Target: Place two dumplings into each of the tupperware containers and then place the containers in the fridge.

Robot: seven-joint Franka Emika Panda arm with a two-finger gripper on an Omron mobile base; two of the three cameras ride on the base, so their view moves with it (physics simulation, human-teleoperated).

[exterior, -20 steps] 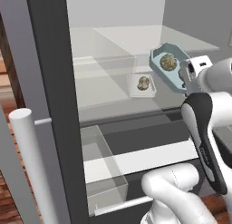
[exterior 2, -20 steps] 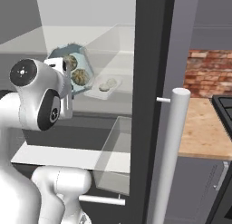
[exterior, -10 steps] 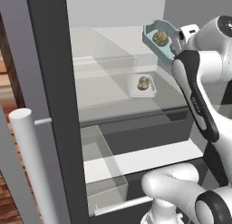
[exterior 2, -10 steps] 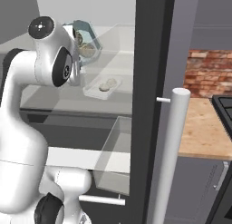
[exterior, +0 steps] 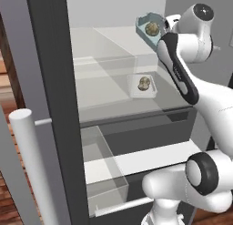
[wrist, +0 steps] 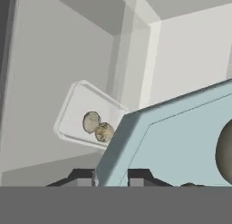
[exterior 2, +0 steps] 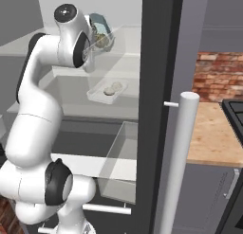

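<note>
Holding the light blue tub (exterior: 150, 27) by its rim: the pincer (wrist: 111, 177) is clamped on the tub's wall, one fingertip on each side of it in the hand view. The tub is tilted, up in the air inside the open fridge (exterior: 52, 105), above the glass shelf (exterior: 109, 94).

Contents of the blue tub: dumplings (exterior: 151, 28) lie in it, tan-brown; the left base view shows them as one mottled lump, so I cannot tell the count from there. In the hand view one dark round edge shows at the right of the tub floor.

The pale grey-white tub (exterior: 144, 86) sits flat on the glass shelf, below the pincer and well apart from it. Two dumplings (wrist: 98, 127) lie in it, touching each other.

Around: below the shelf, a clear drawer (exterior: 102, 174) stands pulled out. The fridge door with its long pale cylindrical handle (exterior 2: 179, 162) is swung open, off to the side of the pincer. A wooden surface (exterior 2: 213, 133) and brick wall (exterior 2: 219, 76) lie beyond the door in the right base view.

In the way: the arm's own forearm crosses in front of the blue tub's near side in both base views.
</note>
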